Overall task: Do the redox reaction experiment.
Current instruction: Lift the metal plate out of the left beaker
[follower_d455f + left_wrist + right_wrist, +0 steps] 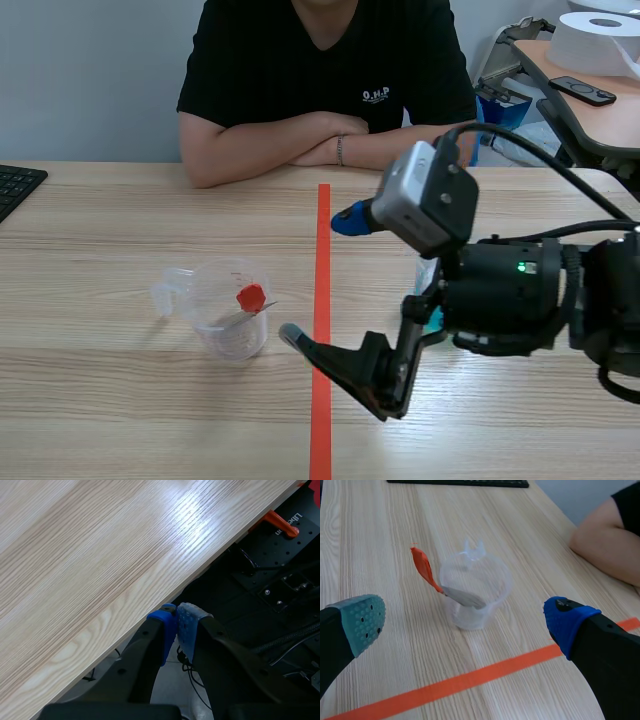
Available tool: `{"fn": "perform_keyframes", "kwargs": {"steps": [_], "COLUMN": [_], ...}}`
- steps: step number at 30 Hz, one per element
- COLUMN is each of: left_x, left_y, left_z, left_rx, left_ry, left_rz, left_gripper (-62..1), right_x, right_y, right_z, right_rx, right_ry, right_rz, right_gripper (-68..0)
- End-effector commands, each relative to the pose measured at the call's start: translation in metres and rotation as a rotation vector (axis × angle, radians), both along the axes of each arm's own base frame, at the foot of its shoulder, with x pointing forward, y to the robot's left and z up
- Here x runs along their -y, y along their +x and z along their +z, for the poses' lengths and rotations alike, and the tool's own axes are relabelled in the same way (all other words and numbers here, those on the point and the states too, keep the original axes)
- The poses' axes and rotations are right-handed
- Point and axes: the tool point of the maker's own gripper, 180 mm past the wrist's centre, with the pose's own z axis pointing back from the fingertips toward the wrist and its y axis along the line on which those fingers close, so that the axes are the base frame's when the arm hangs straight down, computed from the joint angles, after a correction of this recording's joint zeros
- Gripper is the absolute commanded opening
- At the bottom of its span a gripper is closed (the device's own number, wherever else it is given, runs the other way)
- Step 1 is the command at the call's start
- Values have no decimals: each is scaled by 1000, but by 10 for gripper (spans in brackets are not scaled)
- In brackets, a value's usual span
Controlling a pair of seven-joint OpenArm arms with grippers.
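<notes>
On the table, left of the orange-red tape line (322, 230): a clear plastic measuring cup (222, 318) stands upright, with its handle on the side away from the line.
Inside the cup: a small tool (251, 297) with a red handle and a grey metal blade leans on the rim. The blade slopes down into the cup, and the red end sticks out above the rim on the side toward the tape line.
Right gripper (320, 275): spread wide and holding nothing. It comes in from the right and reaches across the tape line. One finger is low, with its grey-green pad (290, 333) near the cup but apart from it. The other finger is higher, with its blue pad (350, 217) farther up the table.
Right wrist view: the cup sits ahead of the gripper, in line with the gap between the two fingers and touching neither. The red handle points toward the grey-green finger's side.
Left gripper (177, 622): closed on nothing, pads pressed together. It hangs just past the edge of the table (100, 555), over dark rig parts below.
Person (320, 60): sits across the table in a black T-shirt, forearms folded on the tabletop, well apart from the cup.
Keyboard (15, 188): black, at the table's left edge.
Side table (600, 115): behind at the right, it holds a white paper roll (600, 40) and a black remote (583, 91).
</notes>
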Motion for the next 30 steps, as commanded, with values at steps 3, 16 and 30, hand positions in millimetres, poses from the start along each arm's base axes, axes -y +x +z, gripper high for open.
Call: {"fn": "perform_keyframes", "kwargs": {"steps": [3,16,30], "left_x": [2,2,2], "left_y": [4,4,4], "left_z": [5,5,5], "left_rx": [19,19,20], "left_ry": [-10,-10,-10], "left_rz": [-2,-2,-2], "left_gripper": [-573,-573,-573], "right_x": [-17,-34,-38], "right_y": [6,15,14], "right_z": [9,-2,7], "right_rx": [48,75,89], "right_ry": [13,-22,27], "right_rz": [45,58,68], "right_gripper": [4,-260,-530]}}
